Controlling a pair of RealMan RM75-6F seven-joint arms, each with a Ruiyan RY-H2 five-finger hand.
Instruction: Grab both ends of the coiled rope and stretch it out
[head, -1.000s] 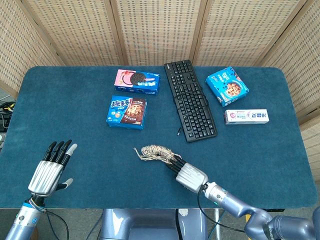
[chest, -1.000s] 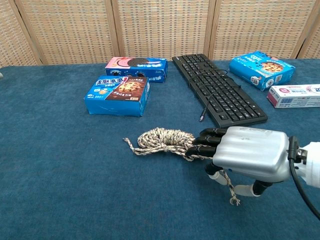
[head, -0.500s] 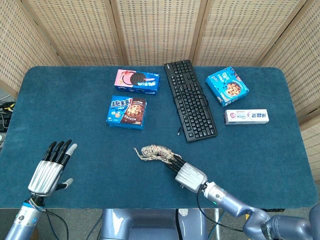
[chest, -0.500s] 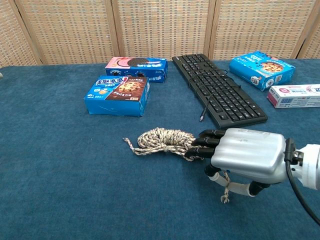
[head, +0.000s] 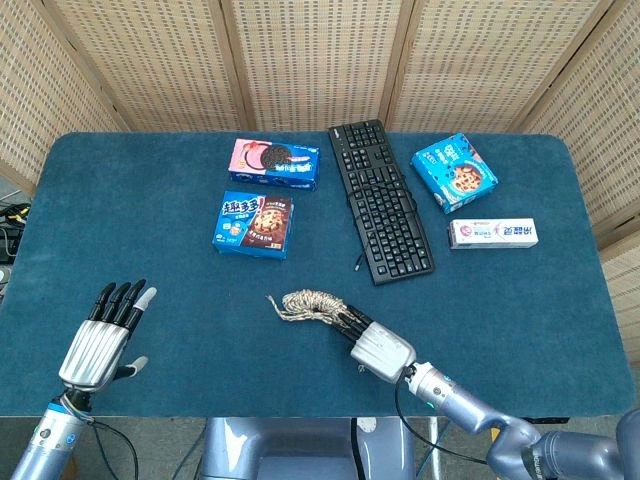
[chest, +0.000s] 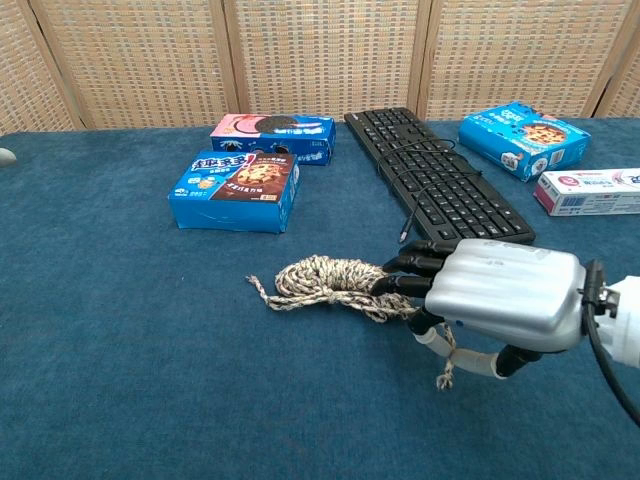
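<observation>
Since a second ago the right robot hand (head: 381, 349) has lifted and pulled back a touch, so the short rope tail under it now dangles a bit higher off the blue felt-covered desk (head: 560, 300); the left robot hand (head: 97, 345) hasn't budged. From the head view, the coiled beige braided rope (head: 310, 304) sits near the front middle of the desk, long axis running roughly left-right, with the right hand's fingers touching its right side and the free frayed end poking out toward the left. The left hand is released, fingers apart, well apart from that end. From the chest view, the right robot hand (chest: 495, 300) looks to be pinching one strand underneath, tail hanging below it. I'd say the left hand has to travel right to reach that loose end.
</observation>
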